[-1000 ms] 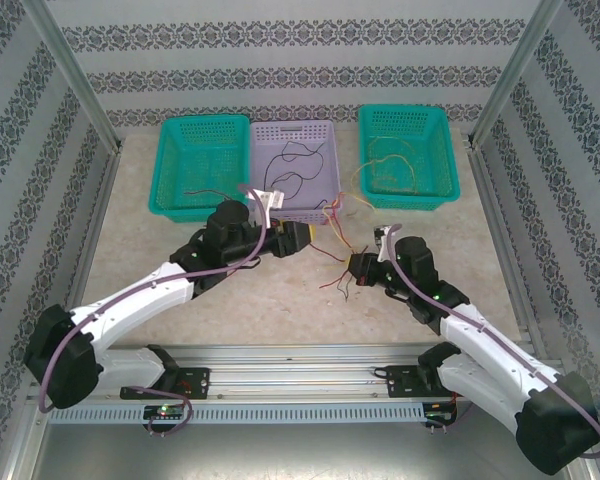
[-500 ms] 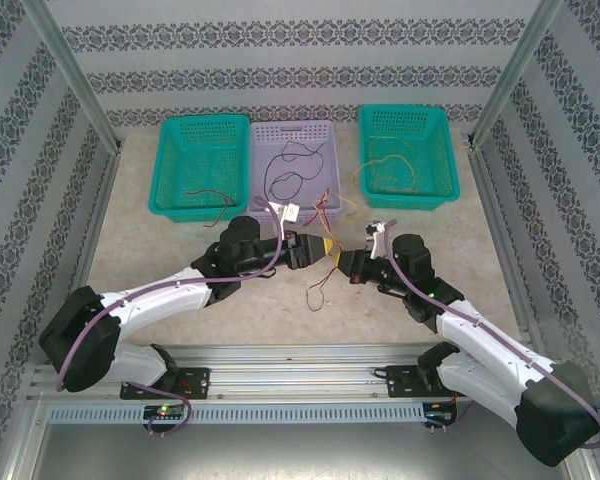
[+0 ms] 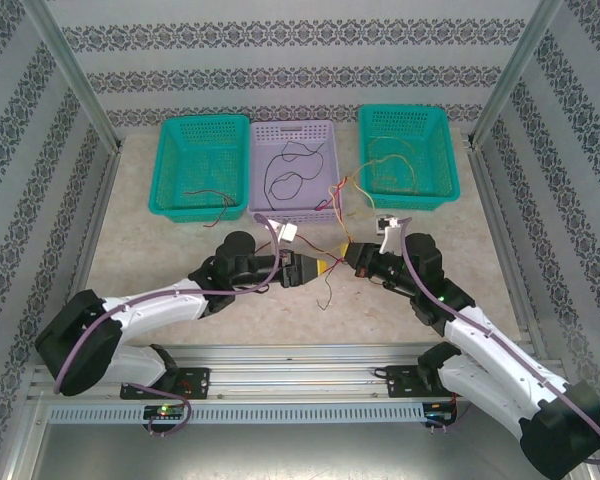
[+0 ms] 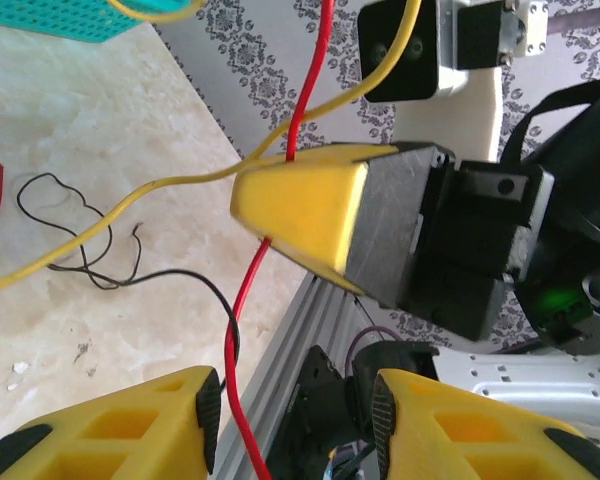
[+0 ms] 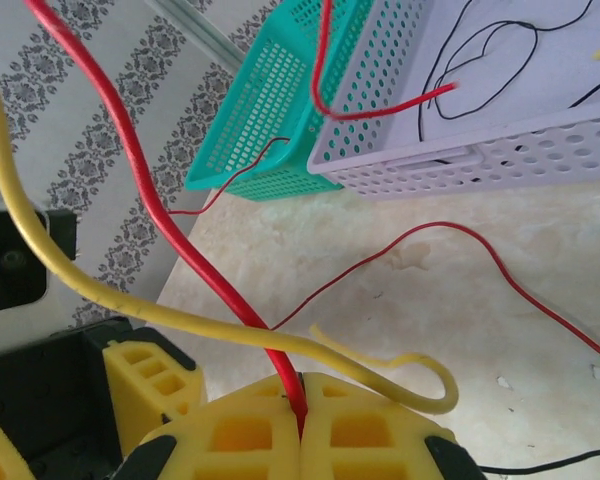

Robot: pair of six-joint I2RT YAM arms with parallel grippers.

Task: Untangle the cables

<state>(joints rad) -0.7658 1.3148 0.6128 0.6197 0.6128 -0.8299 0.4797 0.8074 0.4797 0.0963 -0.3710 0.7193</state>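
Right hand: fingers pressed together, pinching the red wire at their tips. It was raised over the tabletop, in front of the purple basket.

Left hand: fingers spread, tips facing the right hand and just beside it. The red wire hung down through the gap between them, apparently not gripped.

Red wire: rose from the right hand's pinch toward the baskets. Its lower part dangled toward the tabletop.

Yellow wire: lay against the red wire right at the pinch, its short free end curling over the right hand's fingers. Its long part led off toward the right teal basket. Whether it wound around the red wire or merely crossed it could not be told.

Black wire: upper end at the left hand's fingertips, the rest hanging toward the tabletop.

Step in hand (judged): parting red from yellow. The right hand served as anchor, and the left was placed to take a second hold.

Next move (judged): the left hand would need to close on the red wire alone, below the crossing, with the yellow kept out of its fingers. The hands could then draw apart so the yellow slid free. A wire this thin could easily slip from the gap.
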